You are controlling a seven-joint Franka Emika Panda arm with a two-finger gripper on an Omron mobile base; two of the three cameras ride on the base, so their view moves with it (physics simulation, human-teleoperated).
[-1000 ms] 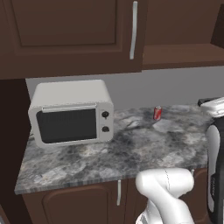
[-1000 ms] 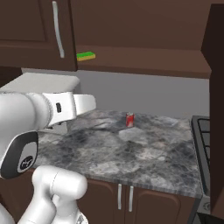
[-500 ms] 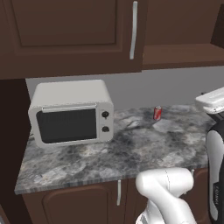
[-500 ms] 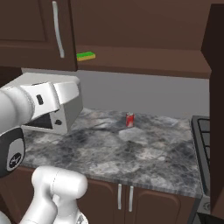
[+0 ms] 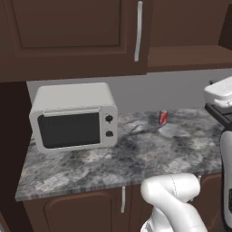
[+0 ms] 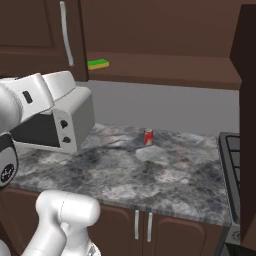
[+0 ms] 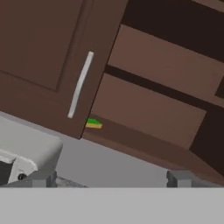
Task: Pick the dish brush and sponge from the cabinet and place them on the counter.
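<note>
Viewing through the hand camera, I find the flat green-and-yellow sponge [image 7: 93,124] on the dark brown cabinet's [image 7: 48,57] open shelf, well beyond my gripper [image 7: 109,178], whose jaws stand apart, empty. No legible markings.

Sponge [image 6: 98,64] in cabinet [image 6: 165,40]; can [image 6: 148,137] on counter [image 6: 150,175], microwave [image 5: 72,115] left.

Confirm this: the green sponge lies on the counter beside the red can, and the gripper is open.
Wrong place. The right base view shows the sponge on the cabinet shelf, high above the counter and red can. The gripper is open.
</note>
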